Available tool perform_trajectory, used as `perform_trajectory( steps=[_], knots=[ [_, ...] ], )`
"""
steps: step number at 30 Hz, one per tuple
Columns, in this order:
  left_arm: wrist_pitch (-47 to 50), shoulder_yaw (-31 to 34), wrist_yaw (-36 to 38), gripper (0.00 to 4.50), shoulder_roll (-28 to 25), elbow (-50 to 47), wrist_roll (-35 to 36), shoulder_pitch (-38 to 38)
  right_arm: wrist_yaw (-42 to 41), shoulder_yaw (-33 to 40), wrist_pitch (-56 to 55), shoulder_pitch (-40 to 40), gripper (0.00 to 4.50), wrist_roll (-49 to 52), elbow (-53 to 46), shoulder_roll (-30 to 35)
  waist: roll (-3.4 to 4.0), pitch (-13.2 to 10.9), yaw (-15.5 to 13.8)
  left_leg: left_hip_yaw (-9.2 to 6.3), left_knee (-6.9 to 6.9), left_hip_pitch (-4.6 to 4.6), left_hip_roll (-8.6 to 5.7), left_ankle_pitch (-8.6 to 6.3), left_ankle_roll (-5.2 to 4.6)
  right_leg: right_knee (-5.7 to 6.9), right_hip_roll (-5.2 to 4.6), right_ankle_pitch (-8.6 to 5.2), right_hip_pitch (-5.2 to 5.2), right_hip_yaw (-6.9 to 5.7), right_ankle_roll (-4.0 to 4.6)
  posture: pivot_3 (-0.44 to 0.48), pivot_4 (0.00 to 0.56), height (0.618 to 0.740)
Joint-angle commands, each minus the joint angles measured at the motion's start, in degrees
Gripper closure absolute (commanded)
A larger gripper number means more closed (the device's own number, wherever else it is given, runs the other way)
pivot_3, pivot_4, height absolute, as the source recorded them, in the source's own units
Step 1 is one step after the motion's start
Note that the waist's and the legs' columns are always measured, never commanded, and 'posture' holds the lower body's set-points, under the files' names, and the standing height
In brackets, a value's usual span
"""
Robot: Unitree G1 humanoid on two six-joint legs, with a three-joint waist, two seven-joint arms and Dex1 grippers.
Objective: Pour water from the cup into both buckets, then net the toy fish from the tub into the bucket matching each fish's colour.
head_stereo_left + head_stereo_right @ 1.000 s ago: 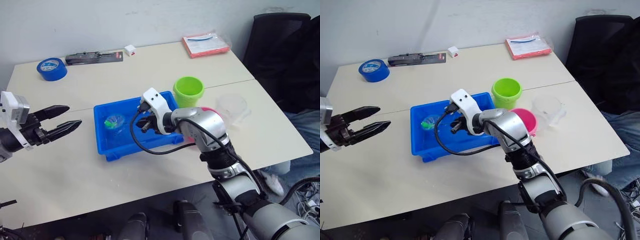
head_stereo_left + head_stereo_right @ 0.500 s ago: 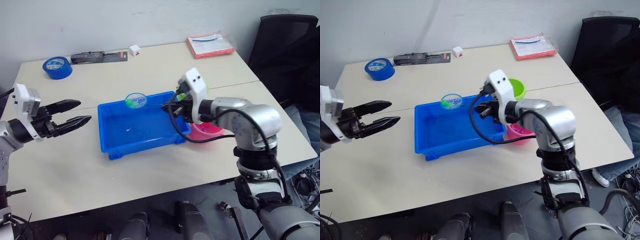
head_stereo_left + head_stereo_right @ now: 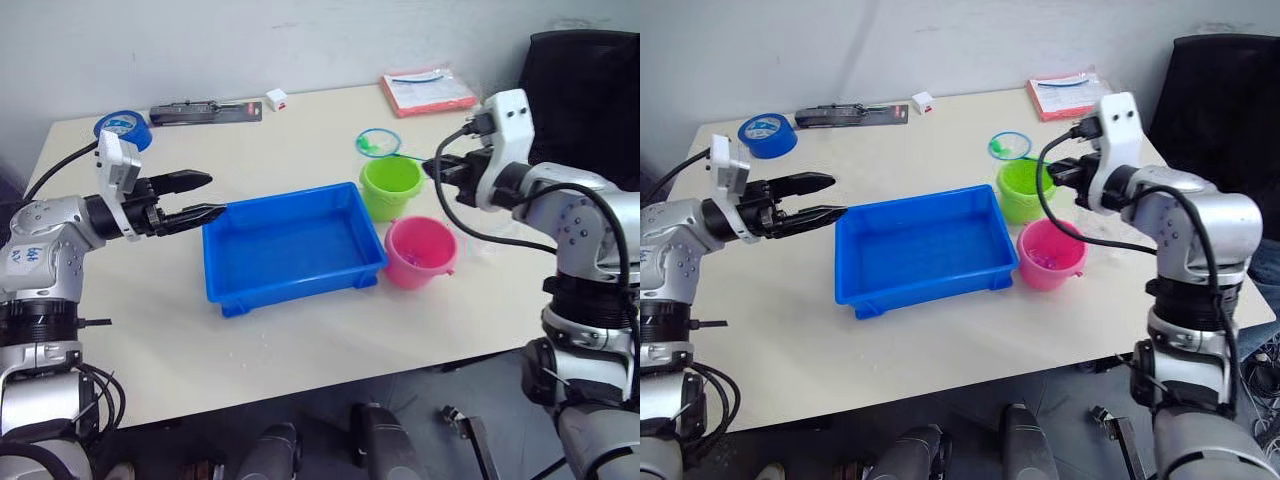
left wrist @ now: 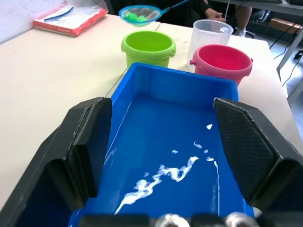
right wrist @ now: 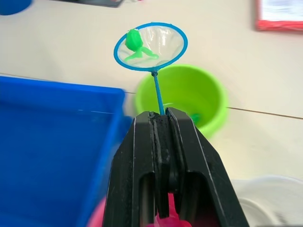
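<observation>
Net (image 5: 150, 46) gripped by its thin stick in the right gripper (image 5: 163, 124), fingers clamped tight on the handle. Hoop raised in the air just past the far rim of the green bucket (image 3: 391, 185), with a green toy fish (image 5: 133, 40) lying in the mesh. Another speck of green visible inside the green bucket in the right wrist view, too small to identify. Pink bucket (image 3: 420, 251) standing just beside the green one, on the near side, and close to the right end of the blue tub (image 3: 290, 245); small pink pieces showing on its bottom in the right eye view. Clear cup (image 4: 211, 33) behind the pink bucket in the left wrist view, upright, just beside it.

Blue tub in the middle of the table (image 3: 300, 345), holding a shallow film of water that glints white in the left wrist view; no fish discernible in it.

Left gripper (image 3: 205, 196) hovering at the left end of the tub, fingers spread apart and holding nothing, pointing along the tub toward the buckets.

Along the far edge of the table: blue tape roll (image 3: 768, 133), black tool in packaging (image 3: 850, 115), small white box (image 3: 924, 101), and a red-edged booklet (image 3: 429, 89) toward the right corner. Black chair (image 3: 580, 90) beyond the table on the right.
</observation>
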State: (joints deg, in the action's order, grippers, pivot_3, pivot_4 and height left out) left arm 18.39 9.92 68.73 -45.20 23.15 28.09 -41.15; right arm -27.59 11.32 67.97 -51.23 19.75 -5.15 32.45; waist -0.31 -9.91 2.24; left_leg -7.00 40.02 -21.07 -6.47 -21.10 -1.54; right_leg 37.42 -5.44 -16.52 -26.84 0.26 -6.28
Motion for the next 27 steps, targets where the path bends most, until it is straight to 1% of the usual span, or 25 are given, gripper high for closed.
perform_trajectory(
  steps=[1,2,4,6,9,13,15,21,27],
  knots=[
    [-1.93,-0.25,1.54,0.79,0.24,1.44,-1.02,-2.13,0.08,-1.49,-4.60,0.49,3.71,-2.13,0.02,3.56,0.00,0.00,-0.08,-0.01,0.01,-0.02,0.00,0.00,0.00,0.00,0.00,0.00,-0.01,-0.01,0.00,0.000,0.150,0.740],
    [-2.15,-0.36,1.80,0.79,0.42,1.86,-1.22,-2.43,-0.03,-2.16,-5.28,0.73,3.71,-2.46,0.08,4.21,0.00,0.00,-0.12,0.00,0.02,-0.03,0.00,0.00,0.00,0.00,0.00,0.00,-0.01,-0.01,0.00,0.000,0.150,0.740],
    [-2.54,-0.57,2.19,0.79,0.88,2.53,-1.59,-3.00,-1.37,-5.92,-7.80,2.14,3.71,-4.13,-0.92,6.63,0.00,0.00,-0.17,0.02,0.04,-0.03,-0.01,0.00,0.00,0.00,-0.01,0.00,-0.01,0.01,0.00,0.000,0.150,0.740],
    [-2.84,-0.78,2.55,0.79,1.43,3.03,-1.91,-3.51,-2.60,-11.67,-11.17,4.18,3.71,-7.24,-3.59,9.60,0.00,0.00,-0.34,0.01,0.05,-0.04,-0.02,0.00,0.00,0.00,-0.01,0.00,-0.01,0.01,0.00,0.000,0.150,0.740],
    [-2.73,-0.99,2.93,0.79,1.95,3.02,-1.92,-3.69,-3.29,-17.57,-15.46,6.20,3.71,-11.57,-6.78,12.76,0.00,0.00,-0.41,0.02,0.06,-0.06,-0.02,0.00,0.00,-0.01,-0.01,0.00,-0.03,0.01,-0.01,0.000,0.150,0.740],
    [-2.76,-1.16,3.06,0.79,2.47,2.46,-1.91,-3.27,-3.42,-22.75,-20.63,8.18,3.71,-17.30,-9.40,15.72,0.00,0.00,-0.54,0.05,0.08,-0.09,-0.02,0.00,0.00,0.01,-0.01,0.00,-0.07,0.02,-0.01,0.000,0.150,0.740],
    [-2.78,-1.19,2.97,0.79,2.74,2.17,-1.90,-2.94,-2.91,-25.12,-24.48,8.68,3.71,-21.35,-9.89,17.07,0.00,0.00,-0.62,0.05,0.10,-0.10,-0.02,0.00,0.00,0.00,-0.01,0.00,-0.07,0.01,-0.01,0.000,0.150,0.740],
    [-2.61,-0.89,2.60,0.79,3.41,1.04,-1.62,-1.63,-0.35,-33.91,-37.94,8.60,3.71,-39.51,-9.14,21.10,0.00,0.00,-0.60,0.08,0.10,-0.10,-0.03,0.00,0.00,0.01,0.00,0.00,-0.10,0.00,-0.01,0.000,0.150,0.740],
    [-1.96,-0.37,2.04,0.79,3.53,-0.73,-1.09,0.02,0.80,-37.52,-48.27,9.50,3.71,-54.11,-6.35,22.82,-0.01,0.00,-0.62,0.28,0.07,-0.14,-0.04,0.00,0.00,0.09,0.03,0.00,-0.28,0.00,-0.01,0.000,0.150,0.740]
  ],
)
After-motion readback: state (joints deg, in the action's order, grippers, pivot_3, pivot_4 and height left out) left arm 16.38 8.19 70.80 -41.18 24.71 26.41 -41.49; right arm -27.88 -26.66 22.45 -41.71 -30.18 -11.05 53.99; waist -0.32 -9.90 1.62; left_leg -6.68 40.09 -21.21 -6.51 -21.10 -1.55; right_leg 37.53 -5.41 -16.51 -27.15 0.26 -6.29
